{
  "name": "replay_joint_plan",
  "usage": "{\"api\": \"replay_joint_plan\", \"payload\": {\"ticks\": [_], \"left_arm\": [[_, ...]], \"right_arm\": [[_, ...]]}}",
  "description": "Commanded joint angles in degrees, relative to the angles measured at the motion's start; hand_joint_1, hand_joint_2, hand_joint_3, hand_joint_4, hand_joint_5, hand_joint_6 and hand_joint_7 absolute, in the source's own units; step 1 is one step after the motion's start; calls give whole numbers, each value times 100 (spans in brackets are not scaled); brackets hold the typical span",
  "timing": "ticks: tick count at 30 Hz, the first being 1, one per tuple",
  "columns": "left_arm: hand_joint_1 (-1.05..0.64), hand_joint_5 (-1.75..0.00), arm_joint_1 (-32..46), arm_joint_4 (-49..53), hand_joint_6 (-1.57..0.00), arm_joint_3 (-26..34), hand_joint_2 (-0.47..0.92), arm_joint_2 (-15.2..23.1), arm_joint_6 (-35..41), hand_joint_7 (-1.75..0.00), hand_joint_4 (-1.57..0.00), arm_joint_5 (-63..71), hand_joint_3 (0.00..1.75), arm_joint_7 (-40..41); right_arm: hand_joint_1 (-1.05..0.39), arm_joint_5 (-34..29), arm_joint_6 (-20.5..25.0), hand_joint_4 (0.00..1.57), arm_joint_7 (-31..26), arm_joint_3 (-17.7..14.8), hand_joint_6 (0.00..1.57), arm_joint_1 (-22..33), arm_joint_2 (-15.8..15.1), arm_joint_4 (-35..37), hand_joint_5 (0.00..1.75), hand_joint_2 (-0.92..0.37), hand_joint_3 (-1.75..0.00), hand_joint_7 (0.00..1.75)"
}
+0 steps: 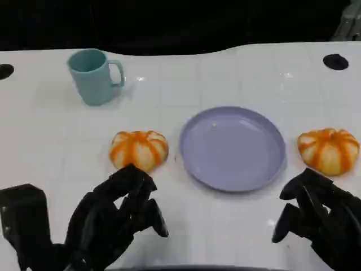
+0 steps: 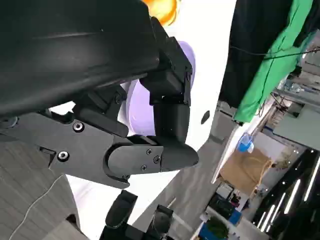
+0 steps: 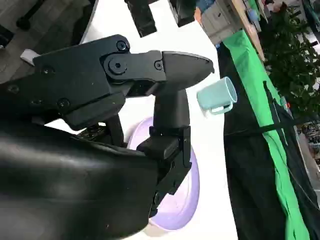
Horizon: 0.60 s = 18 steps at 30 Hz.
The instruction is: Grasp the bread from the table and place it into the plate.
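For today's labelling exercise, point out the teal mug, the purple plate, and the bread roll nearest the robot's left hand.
teal mug [image 1: 91, 76]: head view, on its outer wall.
purple plate [image 1: 232, 148]: head view, on its bare centre.
bread roll [image 1: 139, 150]: head view, on its striped top, beside the plate.

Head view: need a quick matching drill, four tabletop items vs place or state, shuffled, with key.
Items:
1. teal mug
2. purple plate
3. left bread
4. right bread

Places or states:
A. just beyond the left hand
B. far left, handle toward the plate
C. just beyond the right hand
D. centre of the white table, nothing on it

Pairs: 1-B, 2-D, 3-A, 4-C
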Motion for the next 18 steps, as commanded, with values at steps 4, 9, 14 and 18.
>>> {"api": "replay_joint_plan", "payload": {"ticks": [4,9,14,18], "left_arm": [[-57,-175,8,40,-66,23,92,52,-45,-175,-88,-21,41,-37],[-57,-175,-2,11,-67,29,92,25,24,-175,-88,-36,41,39],[-57,-175,-6,31,-67,31,92,32,7,-175,-88,-36,41,9],[-56,-175,-13,26,-67,40,92,33,36,-175,-88,-54,41,15]], "right_arm": [[-46,21,62,64,-87,-31,50,-23,-50,-60,175,-92,-39,162],[-46,42,48,64,-49,-39,50,-26,-74,-46,175,-92,-38,162],[-46,31,30,63,-37,-40,49,-26,-80,-36,175,-92,-38,162],[-46,56,79,64,-74,-54,50,-29,-61,-59,175,-92,-38,162]]}}
